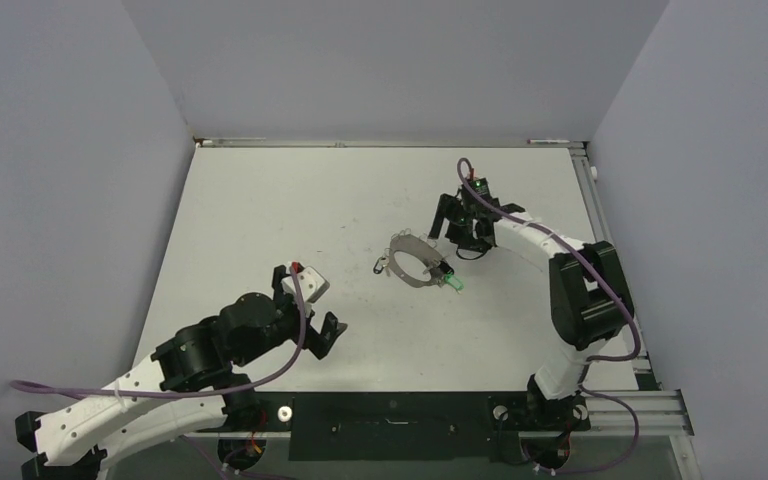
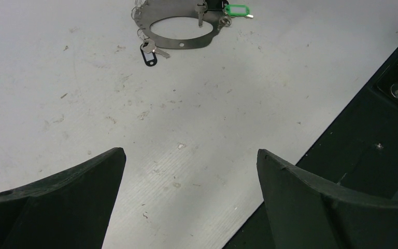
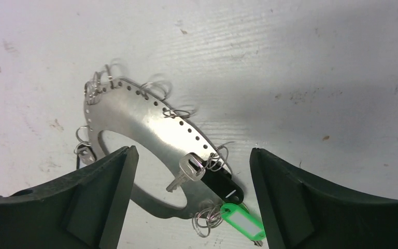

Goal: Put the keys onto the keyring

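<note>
The keyring (image 3: pixel 150 127) is a flat oval metal plate with a row of holes and thin wire rings along its edge. It lies mid-table (image 1: pixel 415 262). A silver key (image 3: pixel 188 171) with a black tag (image 3: pixel 224 185) rests on the plate, and a green tag (image 3: pixel 243 222) lies at its end. Another key (image 2: pixel 158 50) with a black tag (image 2: pixel 148 56) lies at the plate's left side. My right gripper (image 3: pixel 190 154) hovers open just over the plate and holds nothing. My left gripper (image 2: pixel 190 153) is open over bare table, well short of the keyring (image 2: pixel 179 44).
The white table (image 1: pixel 260 210) is walled at the back and both sides. A black strip (image 2: pixel 373 140) runs along its near edge, close to the near side of the left gripper (image 1: pixel 310 308). The right gripper (image 1: pixel 457 232) stands just behind the plate.
</note>
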Robot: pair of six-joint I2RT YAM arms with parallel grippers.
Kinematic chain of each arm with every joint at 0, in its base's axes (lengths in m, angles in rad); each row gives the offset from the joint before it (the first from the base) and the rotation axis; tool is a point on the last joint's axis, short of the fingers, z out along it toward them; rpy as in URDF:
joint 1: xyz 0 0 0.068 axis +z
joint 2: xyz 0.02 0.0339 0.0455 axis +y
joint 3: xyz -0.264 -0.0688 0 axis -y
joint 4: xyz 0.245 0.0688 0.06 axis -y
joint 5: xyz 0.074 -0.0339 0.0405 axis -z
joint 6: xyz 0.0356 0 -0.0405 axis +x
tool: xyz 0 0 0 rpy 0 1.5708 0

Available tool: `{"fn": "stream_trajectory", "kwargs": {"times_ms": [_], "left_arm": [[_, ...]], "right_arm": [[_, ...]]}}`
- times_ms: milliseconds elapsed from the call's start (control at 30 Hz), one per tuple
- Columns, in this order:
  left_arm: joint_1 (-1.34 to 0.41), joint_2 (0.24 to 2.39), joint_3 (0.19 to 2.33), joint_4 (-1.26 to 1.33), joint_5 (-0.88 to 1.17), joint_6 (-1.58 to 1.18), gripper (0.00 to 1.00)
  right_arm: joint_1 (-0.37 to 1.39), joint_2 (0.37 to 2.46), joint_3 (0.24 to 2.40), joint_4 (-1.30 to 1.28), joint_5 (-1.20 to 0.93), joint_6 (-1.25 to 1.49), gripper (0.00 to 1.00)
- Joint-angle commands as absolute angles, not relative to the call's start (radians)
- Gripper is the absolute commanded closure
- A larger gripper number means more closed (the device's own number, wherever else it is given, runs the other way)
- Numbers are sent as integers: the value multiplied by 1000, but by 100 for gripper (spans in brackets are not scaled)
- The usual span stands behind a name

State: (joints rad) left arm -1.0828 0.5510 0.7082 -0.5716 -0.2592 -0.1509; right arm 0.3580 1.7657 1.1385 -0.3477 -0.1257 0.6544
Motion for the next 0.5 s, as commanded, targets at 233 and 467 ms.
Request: {"fn": "stream_trajectory", "kwargs": {"times_ms": [233, 467], "left_arm": [[-963, 499, 685, -470, -185, -178, 4], [-879, 496, 662, -433, -119, -170, 4]], "right_arm": [[403, 1327, 963, -154, 44, 408, 16], [406, 1089, 794, -33, 61, 410, 15]]}}
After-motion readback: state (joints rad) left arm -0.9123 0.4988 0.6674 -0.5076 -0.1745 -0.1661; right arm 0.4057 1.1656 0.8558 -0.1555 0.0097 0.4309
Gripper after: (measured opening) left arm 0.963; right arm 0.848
